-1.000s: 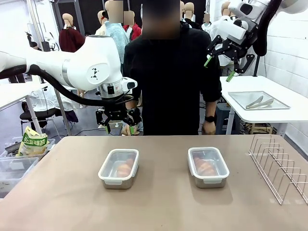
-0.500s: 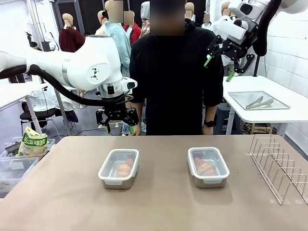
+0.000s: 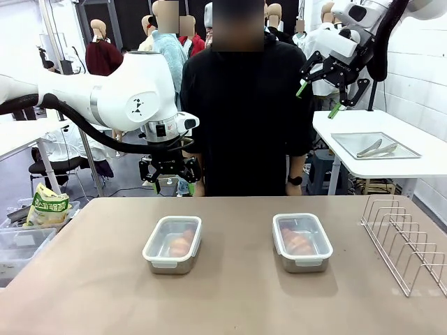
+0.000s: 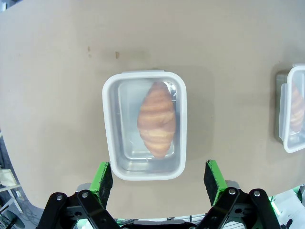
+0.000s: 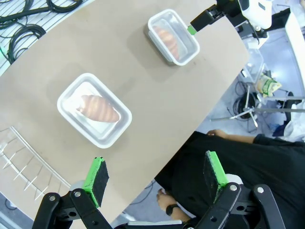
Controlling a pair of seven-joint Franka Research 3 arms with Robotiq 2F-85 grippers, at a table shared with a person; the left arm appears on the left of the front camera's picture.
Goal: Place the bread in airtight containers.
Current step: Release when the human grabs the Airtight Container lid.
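Two steel containers stand on the brown table, each with a clear-white lid on and a croissant inside. The left container (image 3: 172, 243) (image 4: 144, 125) holds a croissant (image 4: 157, 119); the right container (image 3: 302, 241) (image 5: 94, 109) holds the other croissant (image 5: 97, 108). My left gripper (image 3: 170, 181) (image 4: 159, 176) hangs open above the table's far edge, behind the left container. My right gripper (image 3: 319, 95) (image 5: 156, 177) is open, raised high at the upper right, far from both containers. The left container (image 5: 173, 36) also appears in the right wrist view.
A person in black (image 3: 244, 105) stands at the far side, arms down. A wire rack (image 3: 407, 241) sits at the table's right edge. A side table at the right holds a metal tray (image 3: 374, 145) with tongs. Plastic bins and a snack bag (image 3: 47, 207) sit at the left.
The person has shifted slightly and straightened up, their hand moving a little. Both arms and both containers stay still.
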